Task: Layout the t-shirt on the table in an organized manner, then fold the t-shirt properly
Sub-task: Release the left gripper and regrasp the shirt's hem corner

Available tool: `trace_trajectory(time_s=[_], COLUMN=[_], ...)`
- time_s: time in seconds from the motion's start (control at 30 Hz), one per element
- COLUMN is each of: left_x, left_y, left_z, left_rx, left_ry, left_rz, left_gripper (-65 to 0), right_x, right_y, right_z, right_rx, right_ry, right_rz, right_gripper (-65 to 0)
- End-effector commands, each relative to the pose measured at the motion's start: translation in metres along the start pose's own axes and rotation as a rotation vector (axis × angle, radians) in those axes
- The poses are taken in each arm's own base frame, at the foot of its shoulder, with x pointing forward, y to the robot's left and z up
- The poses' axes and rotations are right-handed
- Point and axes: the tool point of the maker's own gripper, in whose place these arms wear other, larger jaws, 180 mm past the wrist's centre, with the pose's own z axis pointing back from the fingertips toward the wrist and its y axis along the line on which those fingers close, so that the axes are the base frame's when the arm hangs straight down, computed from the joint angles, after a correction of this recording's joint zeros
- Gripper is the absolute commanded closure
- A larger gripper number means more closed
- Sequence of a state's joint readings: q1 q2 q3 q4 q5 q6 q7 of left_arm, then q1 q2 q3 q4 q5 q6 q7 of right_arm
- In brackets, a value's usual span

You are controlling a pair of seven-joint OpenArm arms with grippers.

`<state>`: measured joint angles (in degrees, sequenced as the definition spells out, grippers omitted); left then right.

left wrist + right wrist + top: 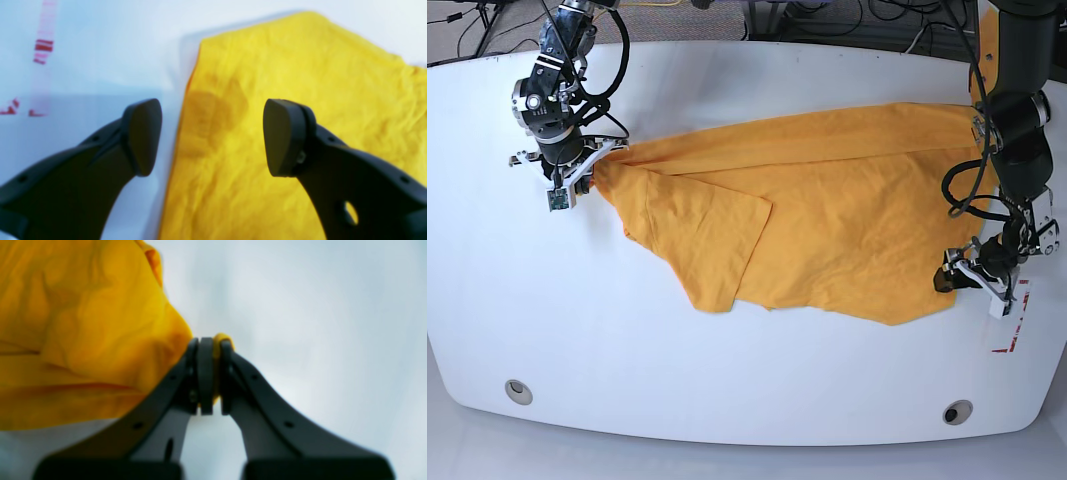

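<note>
White glossy tabletop (757,400) carries one orange-yellow t-shirt (827,220), two round grey grommet holes (518,391) near its front edge, and red tape marks (1015,320) at one side. Two hands work it. The right hand (213,373) is clamped together on a bunched bit of the shirt's edge. The left hand (213,136) stands apart, straddling the shirt's other edge, one finger over cloth, one over bare tabletop.
</note>
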<state>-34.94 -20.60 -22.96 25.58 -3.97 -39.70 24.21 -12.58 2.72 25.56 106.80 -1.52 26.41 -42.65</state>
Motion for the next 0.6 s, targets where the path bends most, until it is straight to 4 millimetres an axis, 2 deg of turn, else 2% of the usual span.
trace_trajectory(time_s=[0.0, 0.23, 0.37, 0.43, 0.57], left_x=[0.016, 0.006, 0.005, 0.005, 0.006], left_y=[-0.014, -0.042, -0.047, -0.047, -0.047], left_z=[-0.005, -0.021, -0.023, -0.023, -0.023], left_rx=[-0.028, -0.077, -0.084, -0.084, -0.084], left_ry=[-0.021, 0.015, 0.014, 0.014, 0.011], left_rz=[-0.030, -0.063, -0.062, -0.062, -0.064], left_gripper=[-45.0, -44.6, -44.2, -40.7, -26.4], right_x=[0.014, 0.015, 0.015, 0.015, 0.015], right_y=[-0.006, -0.006, -0.006, -0.006, -0.006], right_z=[0.003, 0.003, 0.003, 0.004, 0.004], right_rx=[-0.015, -0.015, -0.015, -0.016, -0.016], right_ry=[-0.048, -0.050, -0.050, -0.051, -0.051], right_rz=[0.007, 0.008, 0.008, 0.008, 0.008], right_gripper=[0.0, 0.0, 0.0, 0.0, 0.0])
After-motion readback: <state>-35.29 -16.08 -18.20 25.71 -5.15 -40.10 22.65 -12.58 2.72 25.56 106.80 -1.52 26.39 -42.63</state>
